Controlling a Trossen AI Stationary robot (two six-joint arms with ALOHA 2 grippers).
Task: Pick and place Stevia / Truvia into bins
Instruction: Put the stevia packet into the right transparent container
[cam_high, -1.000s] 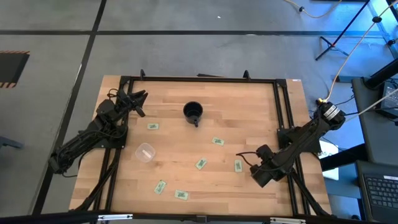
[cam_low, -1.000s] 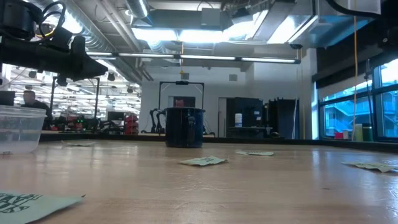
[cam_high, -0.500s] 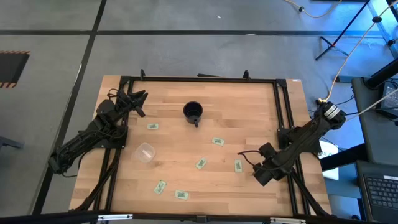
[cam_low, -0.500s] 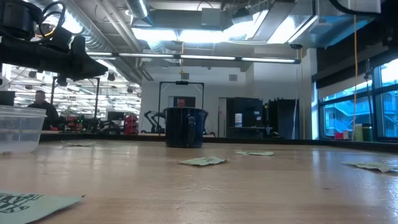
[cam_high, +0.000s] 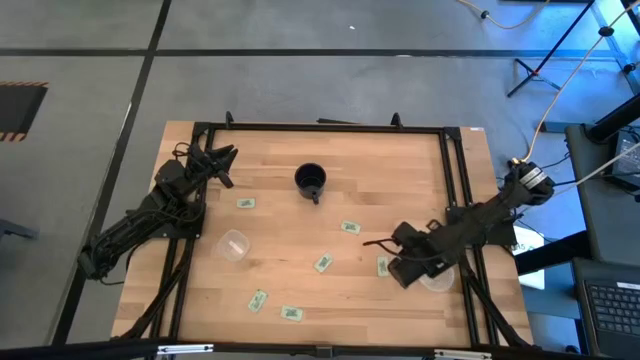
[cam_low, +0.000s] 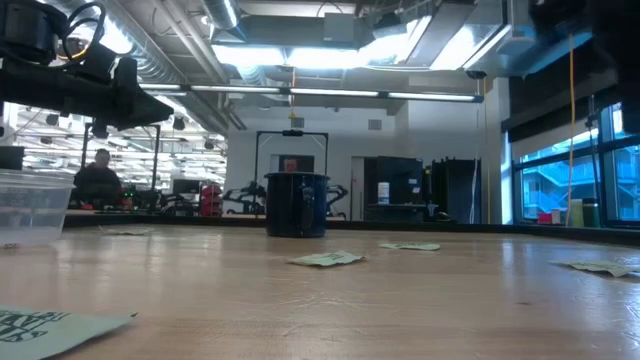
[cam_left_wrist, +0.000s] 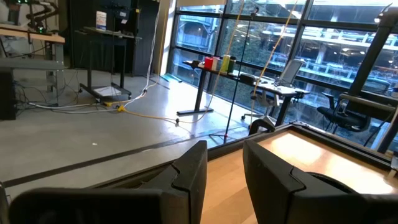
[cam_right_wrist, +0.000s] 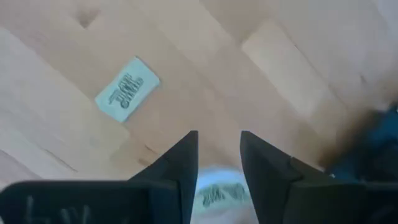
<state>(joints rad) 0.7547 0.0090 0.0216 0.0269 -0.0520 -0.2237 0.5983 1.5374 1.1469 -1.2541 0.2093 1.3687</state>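
Several pale green and white sachets lie flat on the wooden table: one (cam_high: 245, 203) close to the left arm, others at mid-table (cam_high: 349, 227) (cam_high: 322, 263), and two by the near edge (cam_high: 258, 299) (cam_high: 291, 313). One clear cup (cam_high: 233, 245) stands left of centre, a second (cam_high: 437, 278) beside the right arm. My right gripper (cam_high: 411, 249) (cam_right_wrist: 219, 155) hovers open, fingers pointing down at the table. A sachet (cam_right_wrist: 217, 193) (cam_high: 382, 267) lies under it and another (cam_right_wrist: 127, 96) lies ahead. My left gripper (cam_high: 225, 155) (cam_left_wrist: 224, 168) waits open at the far left corner.
A black mug (cam_high: 311, 180) (cam_low: 297, 204) with a handle stands at the far middle of the table. A black frame (cam_high: 320, 127) runs along the table's far, left and right sides. Bare wood lies between the sachets. A person (cam_low: 100, 172) shows in the room beyond.
My right arm has swung from the right edge toward the middle of the table, carrying its gripper a little to the left. The clear cup it was covering by the right edge now shows. The person in the room behind has walked to the right.
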